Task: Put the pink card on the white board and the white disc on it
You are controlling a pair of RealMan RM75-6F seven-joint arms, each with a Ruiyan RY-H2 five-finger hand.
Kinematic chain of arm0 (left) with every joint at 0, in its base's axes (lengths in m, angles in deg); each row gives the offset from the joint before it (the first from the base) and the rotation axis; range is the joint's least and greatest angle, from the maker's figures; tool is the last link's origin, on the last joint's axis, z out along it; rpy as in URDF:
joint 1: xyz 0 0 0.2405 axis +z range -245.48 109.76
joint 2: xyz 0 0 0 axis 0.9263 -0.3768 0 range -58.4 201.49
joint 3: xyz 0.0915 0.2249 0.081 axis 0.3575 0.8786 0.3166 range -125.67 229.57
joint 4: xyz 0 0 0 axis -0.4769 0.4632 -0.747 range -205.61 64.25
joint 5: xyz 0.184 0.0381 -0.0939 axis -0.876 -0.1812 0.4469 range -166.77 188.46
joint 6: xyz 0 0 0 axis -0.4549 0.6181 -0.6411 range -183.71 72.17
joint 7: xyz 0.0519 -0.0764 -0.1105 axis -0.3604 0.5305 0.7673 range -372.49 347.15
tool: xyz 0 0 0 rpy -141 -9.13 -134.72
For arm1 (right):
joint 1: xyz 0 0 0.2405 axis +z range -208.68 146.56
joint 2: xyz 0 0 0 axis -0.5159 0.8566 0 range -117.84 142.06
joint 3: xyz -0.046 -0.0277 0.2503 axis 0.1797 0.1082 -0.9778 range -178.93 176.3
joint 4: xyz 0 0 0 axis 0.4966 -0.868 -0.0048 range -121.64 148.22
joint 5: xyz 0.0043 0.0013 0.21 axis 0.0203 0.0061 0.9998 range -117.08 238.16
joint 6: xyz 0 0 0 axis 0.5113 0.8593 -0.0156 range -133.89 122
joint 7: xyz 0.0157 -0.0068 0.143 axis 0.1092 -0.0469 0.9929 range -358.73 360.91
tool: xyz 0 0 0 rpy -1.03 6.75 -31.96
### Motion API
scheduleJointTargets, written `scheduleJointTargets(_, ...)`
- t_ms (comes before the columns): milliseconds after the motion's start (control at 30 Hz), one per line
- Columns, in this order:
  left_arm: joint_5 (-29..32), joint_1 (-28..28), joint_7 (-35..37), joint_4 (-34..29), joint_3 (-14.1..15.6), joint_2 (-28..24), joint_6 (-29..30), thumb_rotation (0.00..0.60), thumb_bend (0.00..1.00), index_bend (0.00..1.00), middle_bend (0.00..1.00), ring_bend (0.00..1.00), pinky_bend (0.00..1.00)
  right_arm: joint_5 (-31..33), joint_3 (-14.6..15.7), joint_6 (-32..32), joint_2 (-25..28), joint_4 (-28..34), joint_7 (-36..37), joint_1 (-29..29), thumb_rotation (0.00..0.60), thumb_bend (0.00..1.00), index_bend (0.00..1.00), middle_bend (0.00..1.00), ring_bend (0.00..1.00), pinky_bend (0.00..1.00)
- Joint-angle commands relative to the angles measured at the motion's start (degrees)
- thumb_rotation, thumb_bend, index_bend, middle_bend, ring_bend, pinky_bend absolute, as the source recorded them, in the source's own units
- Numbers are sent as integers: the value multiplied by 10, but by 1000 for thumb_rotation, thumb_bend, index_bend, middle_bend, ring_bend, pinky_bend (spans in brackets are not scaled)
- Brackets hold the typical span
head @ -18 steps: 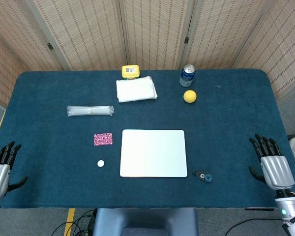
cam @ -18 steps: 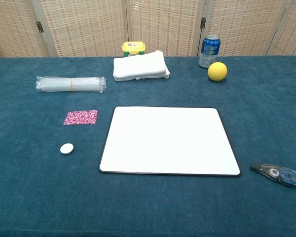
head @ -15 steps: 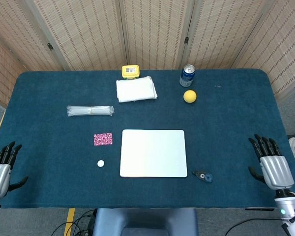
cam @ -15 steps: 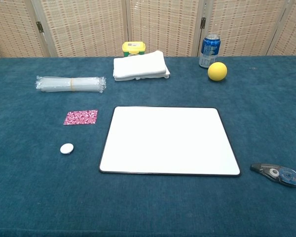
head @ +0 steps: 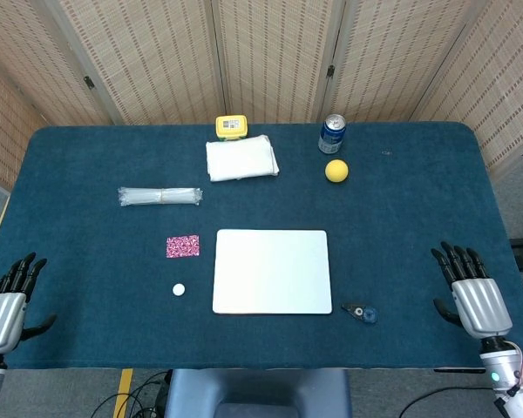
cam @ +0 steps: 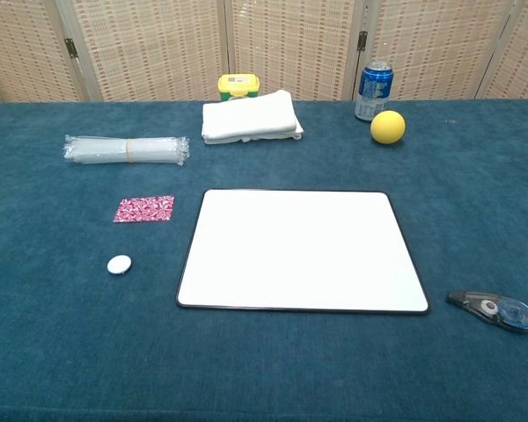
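Observation:
The pink patterned card (head: 182, 246) (cam: 144, 209) lies flat on the blue cloth, just left of the white board (head: 272, 271) (cam: 302, 251). Below the card sits the small white disc (head: 179, 289) (cam: 119, 265). The board is bare. My left hand (head: 4, 305) hovers at the near left corner of the table with fingers apart, holding nothing. My right hand (head: 467, 289) is at the near right edge, also spread and empty. Both hands are far from the card and disc. The chest view shows neither hand.
A blue tape dispenser (head: 362, 312) (cam: 495, 310) lies right of the board. At the back are a straw bundle (head: 159, 197), a folded white cloth (head: 241, 158), a yellow box (head: 231, 127), a blue can (head: 332, 134) and a yellow ball (head: 336, 171).
Both hands have shifted slightly toward the near edge of the table; the right one also drifted a little left. The objects have not moved.

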Motion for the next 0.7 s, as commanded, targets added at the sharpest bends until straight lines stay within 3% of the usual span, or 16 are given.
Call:
scheduleJointTargets(33, -10, 7, -23, -11, -2, 8, 28, 600, 272, 25, 455, 323, 349, -6, 1, 3, 2, 5, 6, 1, 600, 211, 0, 0, 0, 0)
scheduleJointTargets(100, -16, 7, -37, -32, -1, 4, 31, 600, 272, 110, 783, 589, 577, -11, 2, 4, 1, 5, 6, 2, 600, 211, 0, 0, 0, 0)
scheduleJointTargets(167, -5, 1, -60, -74, -3, -7, 19, 600, 272, 204, 958, 771, 732, -12, 5, -2, 1, 6, 3, 4, 600, 211, 0, 0, 0, 0)
scheduleJointTargets(200, 5, -2, -75, -99, -4, -17, 8, 600, 272, 242, 998, 842, 802, -11, 6, -5, 1, 7, 1, 5, 600, 211, 0, 0, 0, 0)
scheduleJointTargets(367, 76, -33, -211, -217, -27, -41, -21, 600, 272, 244, 1000, 926, 908, -13, 9, -11, 6, 12, 6, 7, 600, 211, 0, 0, 0, 0)
scheduleJointTargets(567, 235, -98, -387, -292, -60, 16, -44, 600, 272, 267, 1000, 966, 961, -20, 16, -17, 15, 15, 30, 9, 600, 213, 0, 0, 0, 0)
scheduleJointTargets(700, 303, -149, -462, -295, -84, 68, -35, 600, 272, 278, 1000, 966, 962, -27, 19, -21, 26, 15, 55, 12, 600, 213, 0, 0, 0, 0)
